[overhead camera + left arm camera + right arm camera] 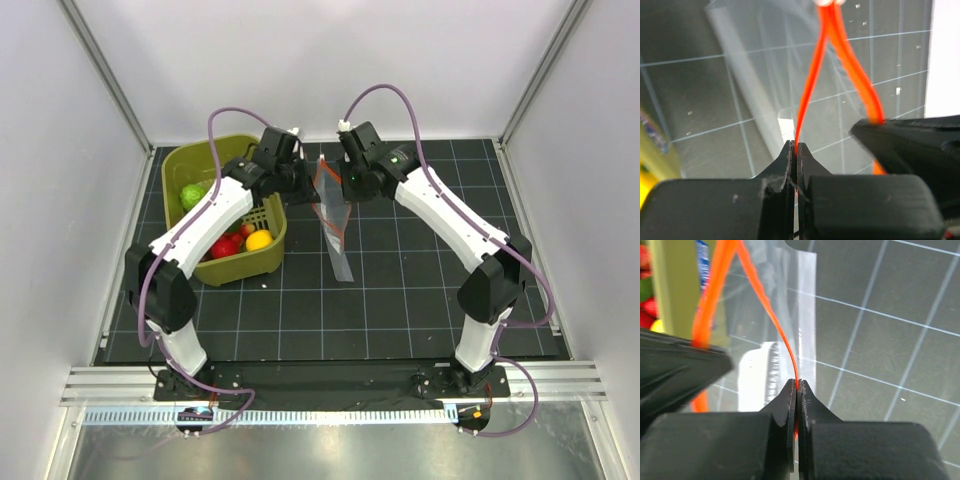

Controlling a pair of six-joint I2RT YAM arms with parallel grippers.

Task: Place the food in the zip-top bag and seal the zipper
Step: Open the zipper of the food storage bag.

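Observation:
The clear zip-top bag [337,235] hangs above the mat between both grippers, its mouth upward. Its red-orange zipper [328,185] is spread into two strips. My left gripper [305,185] is shut on one zipper strip [810,85]. My right gripper [345,188] is shut on the other strip [775,330]. The bag looks empty. The food lies in the olive-green basket [190,160]: a green round one [193,194], red ones [225,246] and a yellow ball [259,240].
The basket stands at the back left of the dark gridded mat [400,300], partly under my left arm. White walls enclose the mat on three sides. A metal rail [330,380] runs along the near edge.

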